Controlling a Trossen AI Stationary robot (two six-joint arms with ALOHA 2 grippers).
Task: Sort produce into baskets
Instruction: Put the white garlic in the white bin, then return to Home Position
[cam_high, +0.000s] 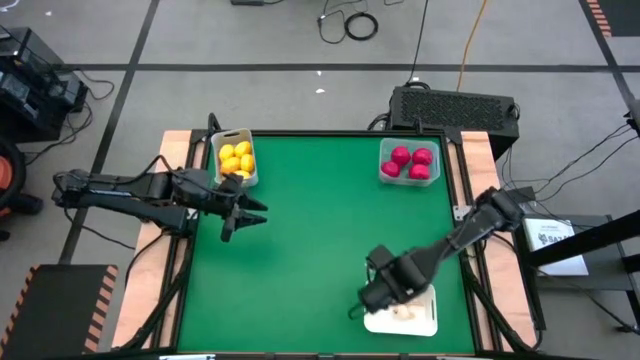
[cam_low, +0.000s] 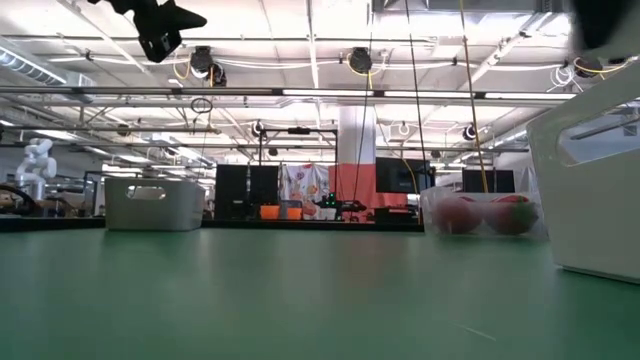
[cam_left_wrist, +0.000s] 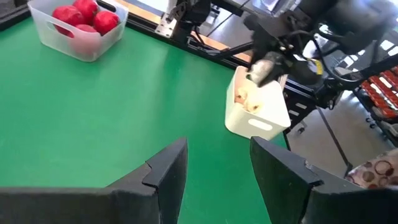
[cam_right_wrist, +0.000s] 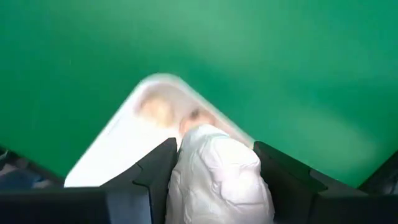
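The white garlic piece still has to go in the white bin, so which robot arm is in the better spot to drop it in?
The right arm. Its gripper holds the garlic just above the white bin. The left gripper is empty, near the lemon bin.

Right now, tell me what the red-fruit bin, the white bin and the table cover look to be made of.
Red-fruit bin: translucent, frosted plastic; the fruit shows through its walls.
White bin: opaque, smooth plastic, probably; moulded handle slot, rounded corners.
Table cover: green, matte, seemingly felt or mat; no glare in the high view.
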